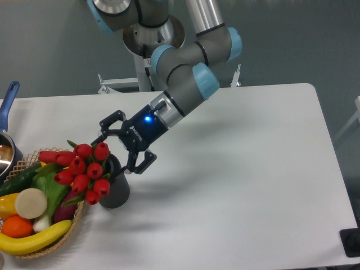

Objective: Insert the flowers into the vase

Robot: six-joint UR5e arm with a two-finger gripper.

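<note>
The flowers (85, 170), a bunch of red tulip buds, stick out of the mouth of the dark grey vase (116, 191) and lean left over the basket. The stems are hidden behind the buds and the vase rim. The vase stands upright on the white table, touching the basket's right edge. My gripper (119, 152) is open, with its fingers spread just above and to the right of the vase mouth. One finger (110, 121) is behind the buds and the other (144, 163) is at the right of the vase's rim. It holds nothing.
A woven wicker basket (66, 236) at the front left holds a banana, an orange, cucumber, lettuce and other produce. A pot with a blue handle (8, 97) is at the left edge. The arm's base (152, 34) stands behind the table.
</note>
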